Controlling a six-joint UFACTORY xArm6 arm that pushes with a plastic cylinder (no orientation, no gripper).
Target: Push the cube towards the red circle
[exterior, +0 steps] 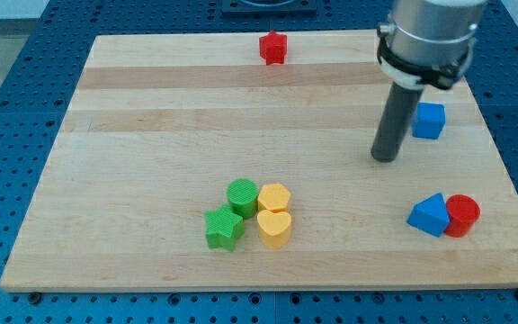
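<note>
Pale wooden board (pixel 151 117) on blue pegboard (pixel 25 54)

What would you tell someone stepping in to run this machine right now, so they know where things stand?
My tip rests on the board just to the view's left of the blue cube, slightly below it, apparently not touching.
The red circle sits near the view's bottom right, against a blue triangle.
Done: the cube does not look pushed yet; it lies well above the circle.
Left: get my tip above the cube and push it down the view toward the circle.
</note>
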